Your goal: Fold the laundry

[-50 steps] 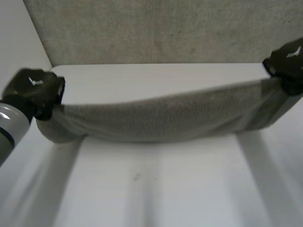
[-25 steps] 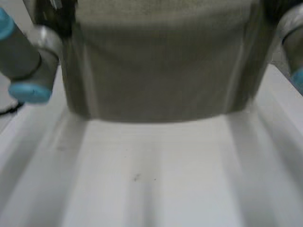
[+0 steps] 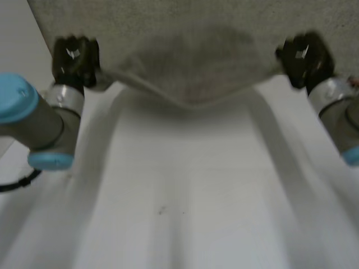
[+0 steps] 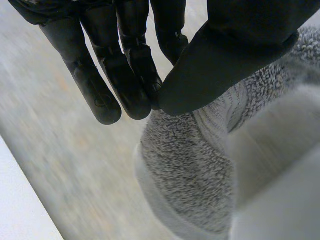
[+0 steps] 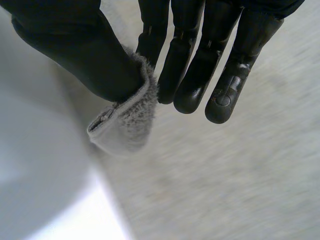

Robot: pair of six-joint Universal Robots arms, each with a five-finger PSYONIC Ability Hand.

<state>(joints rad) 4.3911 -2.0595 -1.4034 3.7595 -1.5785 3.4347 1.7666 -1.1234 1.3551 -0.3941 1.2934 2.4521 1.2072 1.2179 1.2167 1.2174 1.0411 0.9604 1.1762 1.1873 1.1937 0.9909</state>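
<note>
A grey towel [image 3: 190, 67] hangs stretched between my two hands over the far edge of the white table [image 3: 185, 185], its middle sagging toward the tabletop. My left hand [image 3: 74, 56] pinches the towel's left end; in the left wrist view the thumb [image 4: 225, 55] presses the looped cloth [image 4: 195, 165] against the fingers. My right hand [image 3: 303, 56] holds the right end, and the right wrist view shows a towel corner [image 5: 125, 120] pinched between its thumb and fingers [image 5: 200, 65].
Beyond the table's far edge stands a grey textured wall [image 3: 185, 22]. My left arm [image 3: 39, 117] and right arm [image 3: 336, 112] reach forward along the table's two sides.
Both hands have carried the towel away from me, from the near middle of the table to its far edge. The towel went from a low sagging band, swung up close, to hanging far off.
</note>
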